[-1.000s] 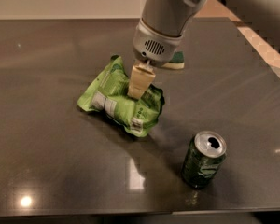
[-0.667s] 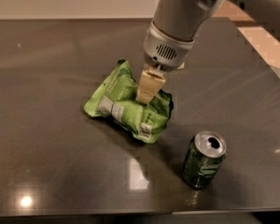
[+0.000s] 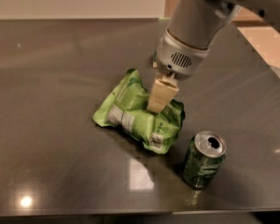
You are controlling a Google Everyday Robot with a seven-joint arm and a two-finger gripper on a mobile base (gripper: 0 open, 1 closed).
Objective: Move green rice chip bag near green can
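The green rice chip bag (image 3: pixel 130 115), crinkled light green with white label panels, lies on the dark table a little left of the green can (image 3: pixel 204 160). The can stands upright near the front edge, its silver top open. A narrow gap separates the bag's right corner from the can. My gripper (image 3: pixel 157 107) comes down from the upper right. Its tan fingers (image 3: pixel 162 93) are at the bag's upper right part and are opening. The fingertips are visible against the bag's folds.
The dark glossy table (image 3: pixel 46 78) ends just in front of the can and slants off at the right, where light floor (image 3: pixel 270 45) shows. A small object (image 3: pixel 154 63) peeks out behind the wrist, mostly hidden.
The gripper and the bag have moved together to the right and toward the front, closer to the can. The can has not moved.
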